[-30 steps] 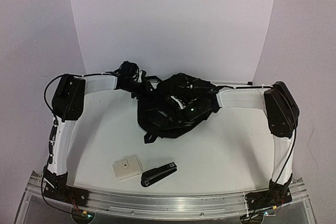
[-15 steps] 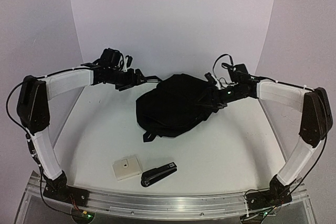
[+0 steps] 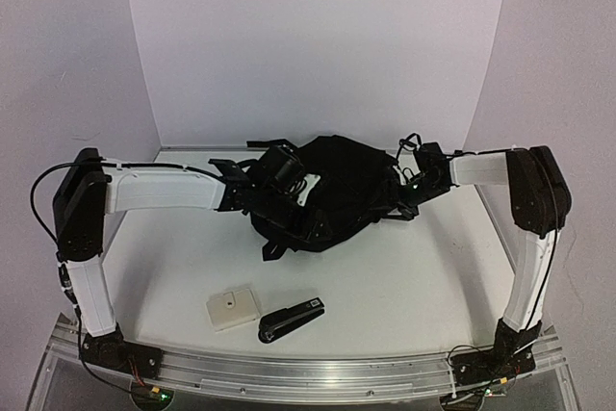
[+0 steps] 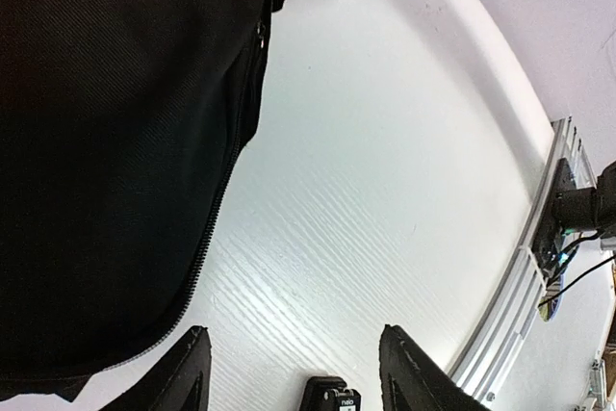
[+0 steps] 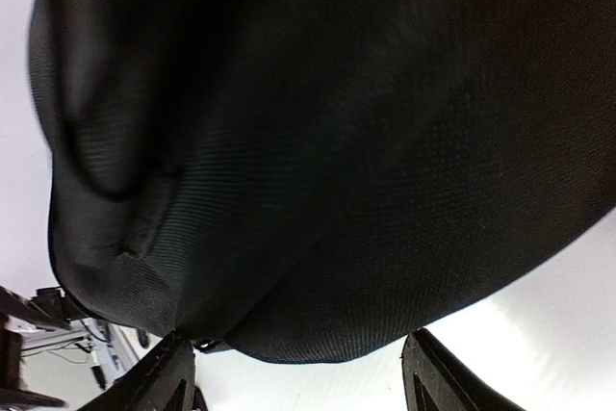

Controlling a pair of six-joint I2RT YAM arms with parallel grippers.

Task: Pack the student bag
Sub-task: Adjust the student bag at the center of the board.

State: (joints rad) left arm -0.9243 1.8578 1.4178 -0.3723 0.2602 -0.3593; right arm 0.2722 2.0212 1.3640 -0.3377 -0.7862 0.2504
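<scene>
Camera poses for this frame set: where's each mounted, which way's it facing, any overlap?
Top external: above and behind the bases, looking down at the table; left arm, right arm shown.
Left wrist: on that wrist, looking past the left gripper at the student bag and table; fingertips shown.
Right wrist: on that wrist, looking past the right gripper at the bag, close up; fingertips shown.
Shared: all see the bag.

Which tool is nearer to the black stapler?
Left. The left tool is over the front middle of the bag, straight behind the stapler; the right tool is at its right side.
</scene>
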